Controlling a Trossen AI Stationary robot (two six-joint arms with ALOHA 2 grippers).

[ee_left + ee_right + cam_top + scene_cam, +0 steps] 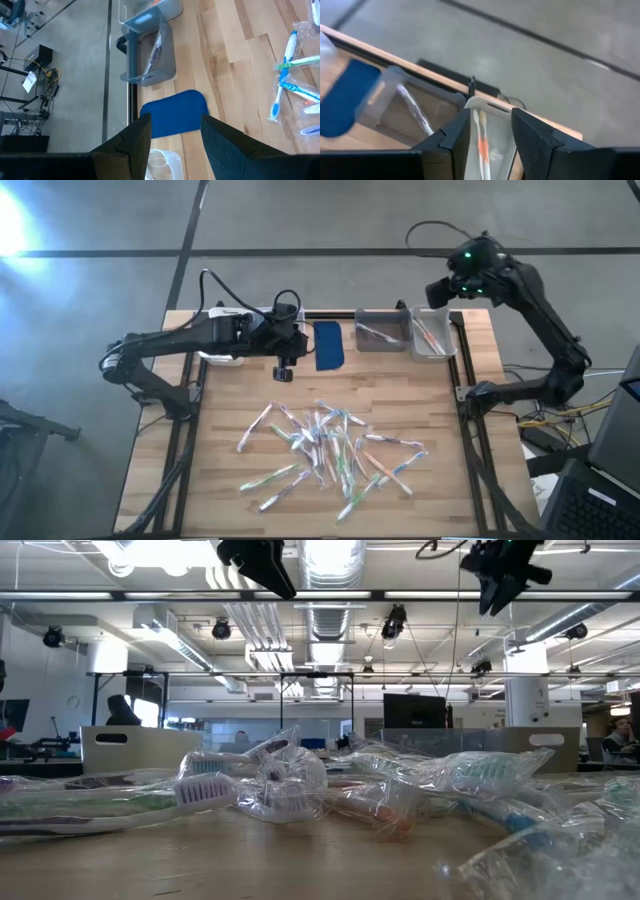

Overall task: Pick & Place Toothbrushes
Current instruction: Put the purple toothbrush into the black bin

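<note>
Heaped on the wooden tabletop (230,490), toward its near half: the toothbrushes (330,448), most in clear wrappers, white with blue, green and pink accents, lying crossed over one another. No brand or lettering legible on any wrapper, even up close in the low view, where bristle heads (205,787) show through crinkled plastic.

Along the far edge, side by side: a dark blue pad (329,345), a grey bin (381,332) holding one wrapped brush (154,50), and a clear bin (431,335) holding a brush with an orange accent (482,145).

Left gripper (285,370) poised above the bare wood just beside the blue pad, jaws spread and empty, pad visible between them in the left wrist view.

Right gripper (440,292) raised above the clear bin at the far right corner, jaws parted, nothing pinched, orange-accented brush lying in the bin below.
</note>
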